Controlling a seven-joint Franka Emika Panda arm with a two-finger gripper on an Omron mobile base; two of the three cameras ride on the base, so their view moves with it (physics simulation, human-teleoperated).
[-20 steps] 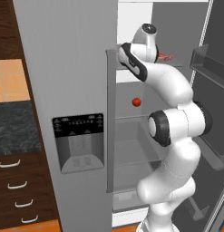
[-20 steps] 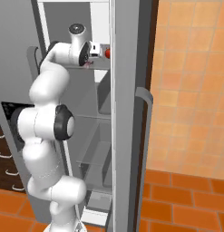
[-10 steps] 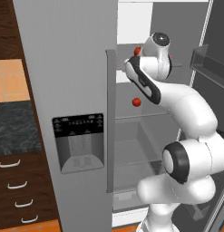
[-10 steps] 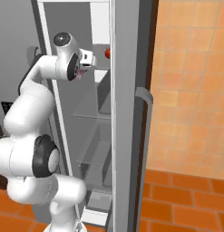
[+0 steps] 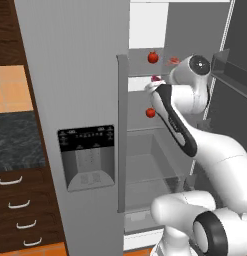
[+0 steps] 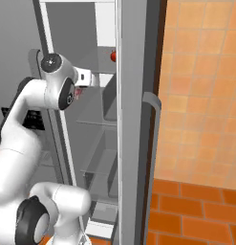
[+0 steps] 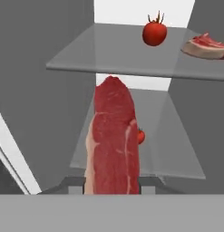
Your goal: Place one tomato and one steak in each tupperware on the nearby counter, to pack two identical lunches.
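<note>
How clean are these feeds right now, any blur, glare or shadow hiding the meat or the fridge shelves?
Hand view: sharp, flat even light, no glare; the held steak fills the centre and half hides the lower tomato. Left base view: soft and coarse, the arm covers most of the steak. Right base view: pixelated, the fridge door blocks much of the shelves.

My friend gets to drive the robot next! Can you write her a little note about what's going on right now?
Hand: shut on a steak, in front of the open fridge.
In the fridge: one tomato and a second steak on the upper shelf; another tomato on the shelf below.
Counter: left of the fridge.
Done: one steak picked up.
Left: carry it to the counter, then fetch the rest.
</note>
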